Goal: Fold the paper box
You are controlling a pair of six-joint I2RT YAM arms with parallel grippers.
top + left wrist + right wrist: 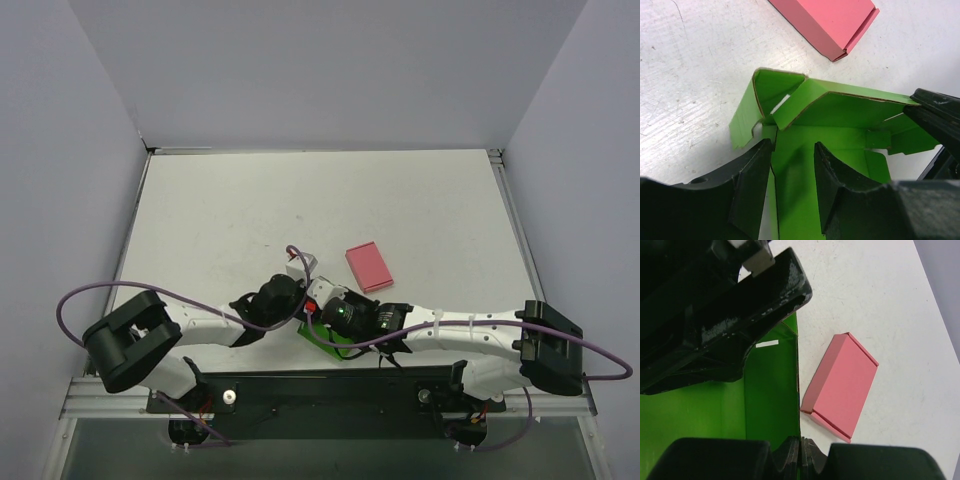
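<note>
Beside the pink box [368,267] the paper box [840,107] opens upward, long axis hidden; right hand [800,442] pinches its wall, left hand [792,147] half-open.

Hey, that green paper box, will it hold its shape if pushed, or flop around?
Probably floppy: the paper box is thin card, its flaps standing at loose angles. Likely light, so a push may slide it across the table unless the right pincer, clamped on its wall, anchors it.

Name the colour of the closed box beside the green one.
Pink; the closed box shows best in the right wrist view.
</note>
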